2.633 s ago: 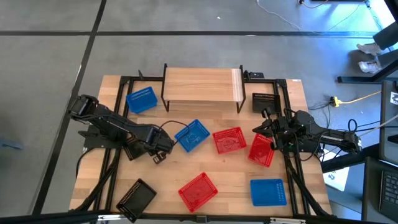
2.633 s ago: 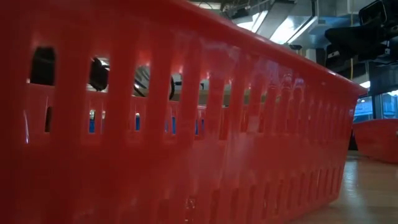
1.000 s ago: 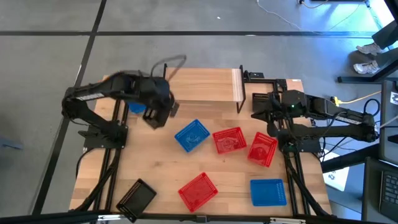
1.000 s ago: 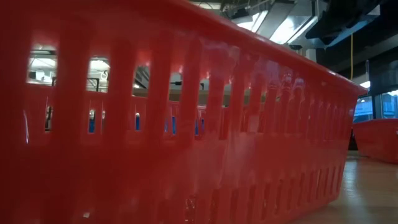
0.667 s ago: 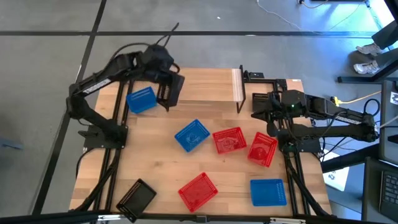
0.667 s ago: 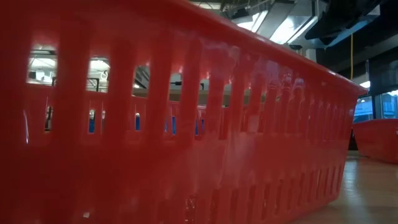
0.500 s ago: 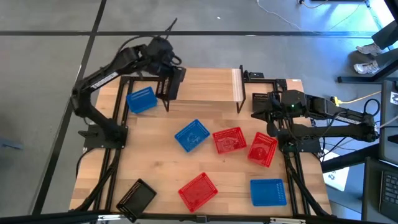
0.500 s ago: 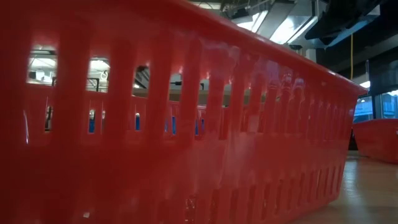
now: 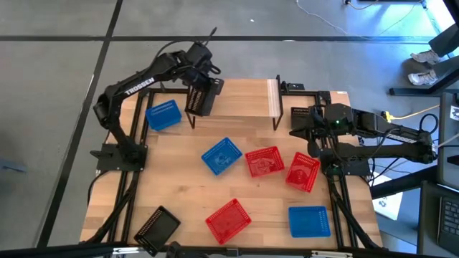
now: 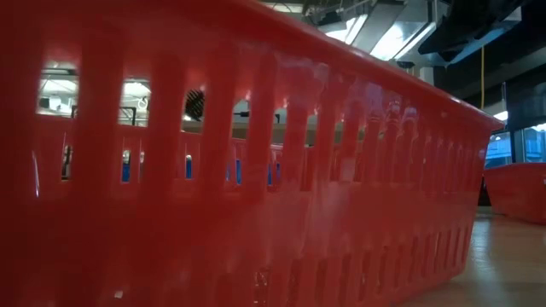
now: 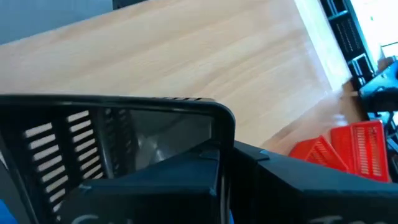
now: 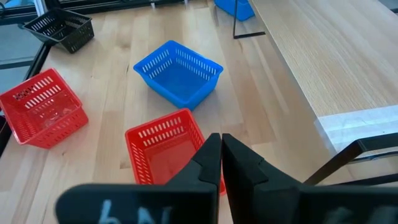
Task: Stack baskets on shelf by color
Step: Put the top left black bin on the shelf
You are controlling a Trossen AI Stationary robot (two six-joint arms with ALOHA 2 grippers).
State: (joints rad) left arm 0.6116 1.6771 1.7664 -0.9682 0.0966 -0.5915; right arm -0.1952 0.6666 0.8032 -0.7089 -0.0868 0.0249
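My left gripper [image 9: 203, 84] hangs over the left end of the shelf [image 9: 240, 97], shut on a black basket [image 9: 203, 99] that is tipped on edge at the plank. On the table lie blue baskets [image 9: 163, 115] [image 9: 221, 155] [image 9: 310, 221], red baskets [image 9: 264, 161] [image 9: 301, 172] [image 9: 229, 218] and black baskets [image 9: 158, 228] [image 9: 305, 115]. My right gripper [image 9: 296, 132] waits shut and empty by the shelf's right end; its closed fingers [image 12: 211, 155] point over a red basket [image 12: 165, 149]. My left gripper holds the black basket by one wall, at the rim near a corner [image 11: 221, 127], the wall running between its two fingers [image 11: 186, 171]. The fingers come slanting down from above. The basket is down at the shelf's plank [image 11: 205, 56], tilted.
The shelf's plank top is bare to the right of the held basket. One red basket [image 10: 256, 170] stands right against the low camera and blocks most of that view. Black frame rails [image 9: 136, 143] run along both table sides.
My left arm has brought the black basket up from the table top, left of and in front of the shelf, toward the far edge and the right, and it is now down at the shelf's left end. The basket is now in the hold, tilted.
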